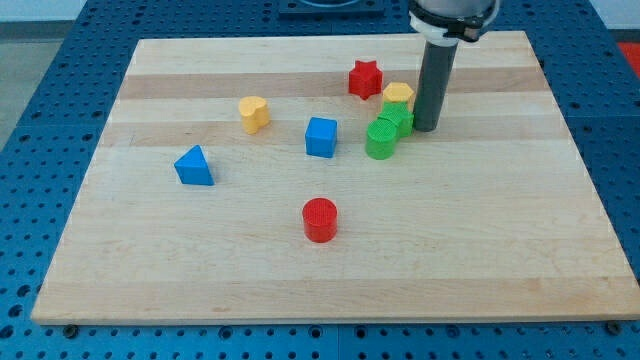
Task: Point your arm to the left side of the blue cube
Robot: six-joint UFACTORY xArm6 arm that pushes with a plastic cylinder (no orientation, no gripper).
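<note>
The blue cube [321, 137] sits near the middle of the wooden board [330, 260]. My tip [425, 127] rests on the board well to the view's right of the cube. It stands just right of a green block [397, 119] and a green cylinder [380, 139], which lie between the tip and the cube. A yellow block [398, 95] sits just left of the rod, behind the green block.
A red star [365, 78] lies toward the view's top. A yellow heart-like block [254, 114] is left of the cube. A blue triangle [194, 166] is farther left. A red cylinder [320, 219] lies below the cube.
</note>
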